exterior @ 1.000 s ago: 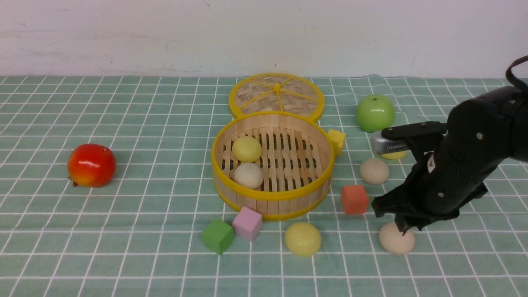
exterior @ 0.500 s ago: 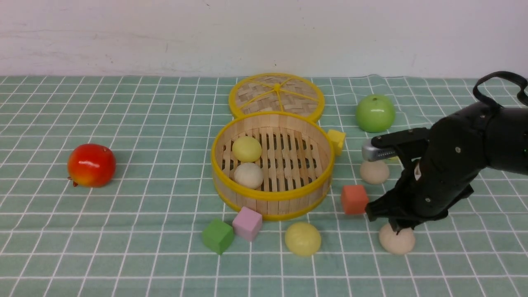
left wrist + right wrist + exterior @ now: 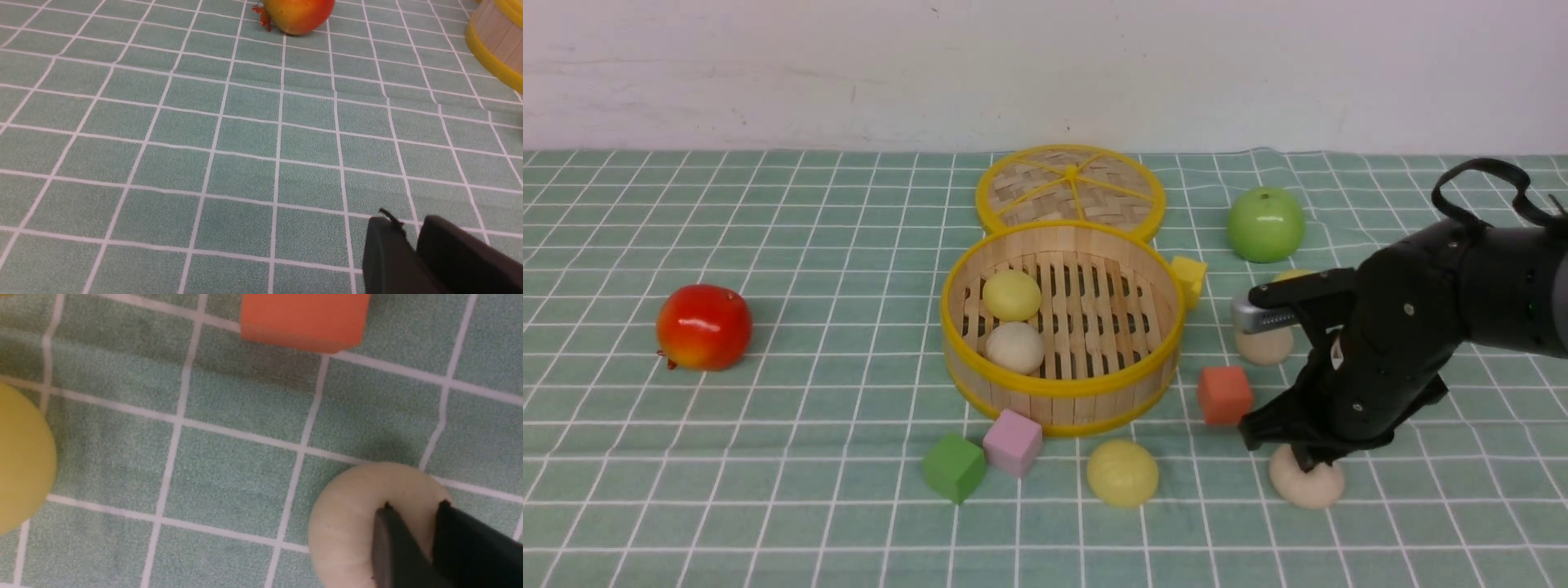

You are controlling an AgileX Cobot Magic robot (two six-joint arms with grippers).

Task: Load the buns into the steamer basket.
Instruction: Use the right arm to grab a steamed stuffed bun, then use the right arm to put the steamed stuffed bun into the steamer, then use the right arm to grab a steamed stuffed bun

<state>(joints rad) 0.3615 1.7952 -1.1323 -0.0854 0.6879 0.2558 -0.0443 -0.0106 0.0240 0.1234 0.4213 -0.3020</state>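
The steamer basket (image 3: pixel 1062 384) stands mid-table with a pale yellow bun (image 3: pixel 1011 295) and a beige bun (image 3: pixel 1014 347) inside. Another yellow bun (image 3: pixel 1122 473) lies in front of it. A beige bun (image 3: pixel 1264 345) sits to its right, and behind my right arm a yellow bun (image 3: pixel 1290 276) peeks out. My right gripper (image 3: pixel 1305 465) presses down on the front-right beige bun (image 3: pixel 1307 483). In the right wrist view the gripper (image 3: pixel 414 506) pinches the dented top of that bun (image 3: pixel 351 522). My left gripper (image 3: pixel 408 222) hangs part open over bare cloth, holding nothing.
The woven lid (image 3: pixel 1068 189) lies behind the basket. A green apple (image 3: pixel 1265 224) sits at the back right and a red apple (image 3: pixel 703 327) at the left. Green (image 3: pixel 953 467), pink (image 3: pixel 1012 442), orange (image 3: pixel 1224 394) and yellow (image 3: pixel 1189 278) cubes ring the basket.
My right arm has sunk and shifted left onto the front-right beige bun. Its jaws have narrowed on the bun, which now looks flattened.
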